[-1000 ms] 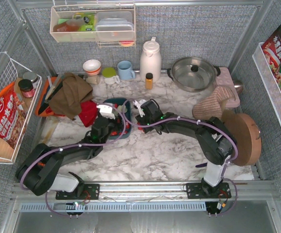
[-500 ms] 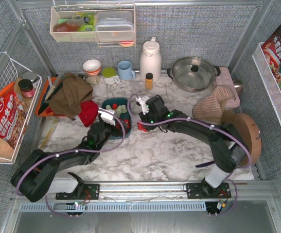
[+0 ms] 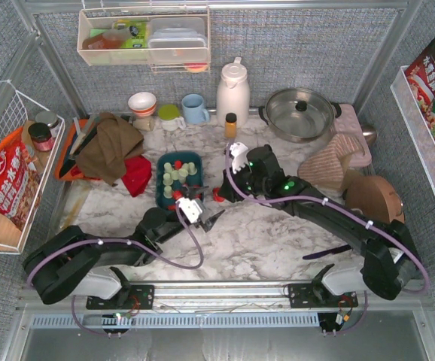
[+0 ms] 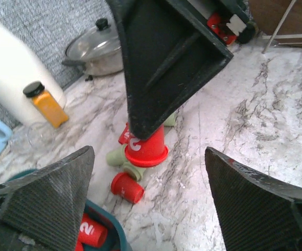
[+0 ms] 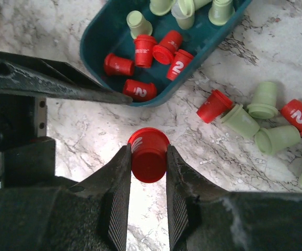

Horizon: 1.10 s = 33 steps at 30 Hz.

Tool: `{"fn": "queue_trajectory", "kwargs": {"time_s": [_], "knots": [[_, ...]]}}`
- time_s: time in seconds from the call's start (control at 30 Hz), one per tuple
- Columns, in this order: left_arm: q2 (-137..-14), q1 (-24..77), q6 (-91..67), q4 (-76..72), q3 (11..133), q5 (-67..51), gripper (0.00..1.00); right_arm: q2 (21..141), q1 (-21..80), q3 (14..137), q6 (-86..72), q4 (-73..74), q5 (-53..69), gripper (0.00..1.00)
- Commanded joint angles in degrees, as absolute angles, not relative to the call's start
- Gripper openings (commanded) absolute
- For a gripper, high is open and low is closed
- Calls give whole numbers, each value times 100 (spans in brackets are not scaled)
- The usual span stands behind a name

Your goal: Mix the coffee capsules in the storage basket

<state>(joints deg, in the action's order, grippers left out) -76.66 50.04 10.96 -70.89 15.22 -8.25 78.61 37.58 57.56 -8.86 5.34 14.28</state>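
Currently the right gripper [image 5: 147, 150] is pinching a red coffee capsule [image 5: 149, 166] by its sides, holding it high over the marble tabletop [image 5: 88, 130] just beside the rounded end of the storage basket [image 5: 101, 36]. The left gripper [image 4: 149, 157] is hanging close by with its jaws spread wide, gripping nothing. Inside the basket, red capsules [image 5: 140, 49] are crowding one end and green ones [image 5: 135, 23] the other, while several loose capsules [image 5: 240, 117] are lying outside on the marble. The step in hand looks like returning a stray capsule. Next, it probably needs moving over the rim and releasing among the greens, steering clear of the left finger nearby.
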Motion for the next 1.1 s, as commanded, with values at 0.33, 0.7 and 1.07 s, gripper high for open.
{"fn": "queue_trajectory", "kwargs": {"time_s": [0.33, 0.7, 1.07], "knots": [[-7949, 5281, 1788, -7834, 1752, -523, 61, 7484, 3770, 5515, -1142, 256, 2029, 17], [-8196, 5378, 1714, -7751, 1850, -546, 54, 7369, 3770, 5467, -1204, 211, 2048, 17], [-8257, 5405, 1652, -7535, 1968, -315, 43, 7240, 3769, 5465, -1279, 233, 2168, 17]]}}
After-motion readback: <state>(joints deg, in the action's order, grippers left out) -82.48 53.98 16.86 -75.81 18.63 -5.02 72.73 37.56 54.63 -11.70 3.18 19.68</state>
